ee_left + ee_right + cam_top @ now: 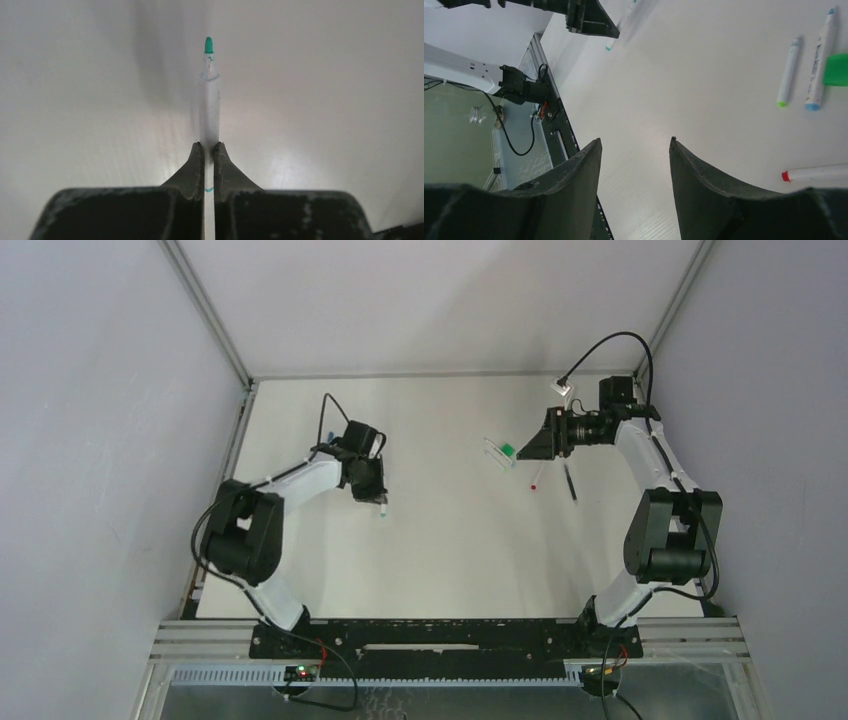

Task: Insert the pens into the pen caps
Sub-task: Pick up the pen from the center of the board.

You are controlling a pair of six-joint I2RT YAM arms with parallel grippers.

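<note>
My left gripper (209,145) is shut on a white pen (209,102) with a teal tip (208,45) that points away from the wrist. In the top view the left gripper (369,486) holds that pen (383,510) low over the table's left half. My right gripper (636,141) is open and empty above the table, beside the group at the back right (522,451). There lie a green-tipped pen (788,72), a blue-ended pen (820,60), a bright green cap (837,70) and a red-tipped pen (819,173). A thin dark pen (570,482) lies nearby. Other caps are hidden.
A white table (450,550) sits between grey walls. A small white block (562,389) with a cable is mounted on the right gripper. The black rail (450,637) runs along the near edge. The left arm (589,17) shows in the right wrist view.
</note>
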